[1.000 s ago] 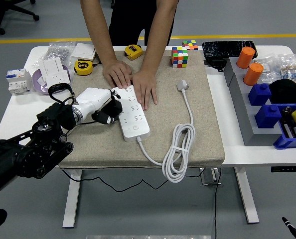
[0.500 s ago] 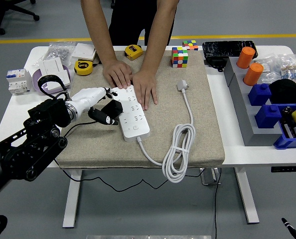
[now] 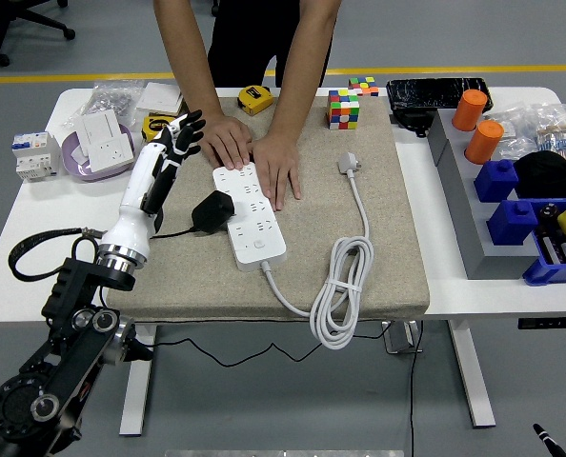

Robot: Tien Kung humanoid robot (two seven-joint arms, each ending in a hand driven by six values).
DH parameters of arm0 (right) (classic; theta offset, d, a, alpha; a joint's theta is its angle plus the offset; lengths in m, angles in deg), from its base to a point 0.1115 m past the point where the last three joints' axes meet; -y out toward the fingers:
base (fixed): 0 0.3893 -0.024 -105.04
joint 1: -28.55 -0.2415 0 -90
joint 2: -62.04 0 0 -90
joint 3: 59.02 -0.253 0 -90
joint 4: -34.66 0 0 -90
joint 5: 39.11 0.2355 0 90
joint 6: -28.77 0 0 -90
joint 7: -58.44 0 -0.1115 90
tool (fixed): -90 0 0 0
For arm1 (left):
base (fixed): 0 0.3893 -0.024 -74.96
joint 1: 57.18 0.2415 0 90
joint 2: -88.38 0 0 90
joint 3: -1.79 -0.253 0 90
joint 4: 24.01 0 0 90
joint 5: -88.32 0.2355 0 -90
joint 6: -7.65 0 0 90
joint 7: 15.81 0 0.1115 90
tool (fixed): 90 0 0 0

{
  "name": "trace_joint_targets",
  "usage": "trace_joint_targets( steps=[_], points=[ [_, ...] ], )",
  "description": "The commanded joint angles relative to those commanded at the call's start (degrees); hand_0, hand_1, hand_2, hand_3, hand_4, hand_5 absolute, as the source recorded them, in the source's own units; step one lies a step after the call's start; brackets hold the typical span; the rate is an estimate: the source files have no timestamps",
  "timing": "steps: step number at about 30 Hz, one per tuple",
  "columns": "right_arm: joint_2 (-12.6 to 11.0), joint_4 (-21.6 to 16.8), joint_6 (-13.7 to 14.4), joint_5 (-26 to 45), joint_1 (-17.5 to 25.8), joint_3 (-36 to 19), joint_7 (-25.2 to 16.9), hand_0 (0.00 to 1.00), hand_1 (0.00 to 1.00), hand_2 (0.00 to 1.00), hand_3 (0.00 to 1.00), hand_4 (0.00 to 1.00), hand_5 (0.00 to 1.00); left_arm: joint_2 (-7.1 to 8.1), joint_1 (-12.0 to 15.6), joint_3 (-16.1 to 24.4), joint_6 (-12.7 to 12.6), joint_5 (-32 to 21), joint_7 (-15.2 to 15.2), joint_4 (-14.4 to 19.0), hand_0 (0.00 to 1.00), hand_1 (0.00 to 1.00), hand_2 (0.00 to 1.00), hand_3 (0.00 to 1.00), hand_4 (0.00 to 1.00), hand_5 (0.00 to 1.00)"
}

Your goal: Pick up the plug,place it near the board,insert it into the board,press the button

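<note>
My left hand point(image 3: 173, 138) hangs with fingers spread, holding nothing, far of the black plug point(image 3: 212, 210). The plug sits against the left side of the white power strip point(image 3: 252, 211), on the mat, not in a socket. A person's 2 hands point(image 3: 254, 157) press the strip's far end, probably steadying it for the plug.

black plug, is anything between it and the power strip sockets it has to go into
Nothing visible lies between them: the black plug sits right against the left edge of the power strip. A person's hands press on the strip's far end, without covering the sockets there; the nearer ones look free.
</note>
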Motion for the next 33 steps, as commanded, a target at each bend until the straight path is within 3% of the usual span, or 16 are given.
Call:
trace_joint_targets(
  steps=[2,3,4,8,9,15,18,24,33],
  points=[
    [-0.1,0.0,0.0,-0.1,0.1,-0.2,0.0,0.902,0.883,0.833,0.852,0.998,0.998,0.29,1.3,0.8,-0.5,-4.8,2.0,0.3,0.895,0.89,0.861,0.847,0.998,0.998],
    [-0.1,0.0,0.0,-0.2,0.2,-0.3,0.0,0.9,0.882,0.833,0.852,0.998,0.998,0.67,1.9,1.4,-0.8,-5.8,3.7,0.5,0.998,0.994,0.956,0.899,0.998,0.998],
    [-0.1,0.0,0.0,-0.2,0.2,-0.4,0.0,0.9,0.882,0.833,0.852,0.998,0.998,0.94,2.2,1.6,-1.1,-4.7,4.7,0.7,0.998,0.994,0.956,0.899,0.998,0.998],
    [-0.1,0.0,0.1,-0.4,0.3,-0.8,0.1,0.9,0.882,0.833,0.852,0.998,0.998,2.53,3.5,1.5,-0.8,4.7,10.6,1.4,0.998,0.994,0.956,0.899,0.998,0.998],
    [-0.1,0.0,0.1,-0.4,0.3,-0.9,0.1,0.9,0.882,0.833,0.852,0.998,0.998,2.96,3.4,1.1,-0.5,7.0,11.8,1.3,0.998,0.998,0.998,0.998,0.998,0.998],
    [0.0,0.0,0.2,0.2,0.0,-0.5,0.0,0.9,0.882,0.832,0.852,0.998,0.998,5.09,1.3,-2.8,2.5,21.5,18.8,-1.9,0.998,0.998,0.998,0.998,0.998,0.998],
    [0.0,0.0,0.2,-0.2,0.0,-0.9,0.1,0.9,0.882,0.832,0.852,0.998,0.998,5.57,0.2,-5.7,3.5,30.1,20.5,-3.3,0.998,0.998,0.998,0.998,0.998,0.998],
    [0.0,0.0,0.1,-0.5,0.2,-1.4,0.2,0.899,0.882,0.833,0.852,0.998,0.998,4.81,-1.0,-7.7,4.1,42.1,21.1,-5.0,0.998,0.998,0.998,0.998,0.998,0.998],
    [-0.1,0.0,-0.1,-0.1,0.1,-1.0,0.2,0.897,0.879,0.833,0.853,0.998,0.998,4.67,-3.0,-10.8,5.1,45.0,22.5,-6.2,0.998,0.998,0.998,0.998,0.998,0.998]
  ],
)
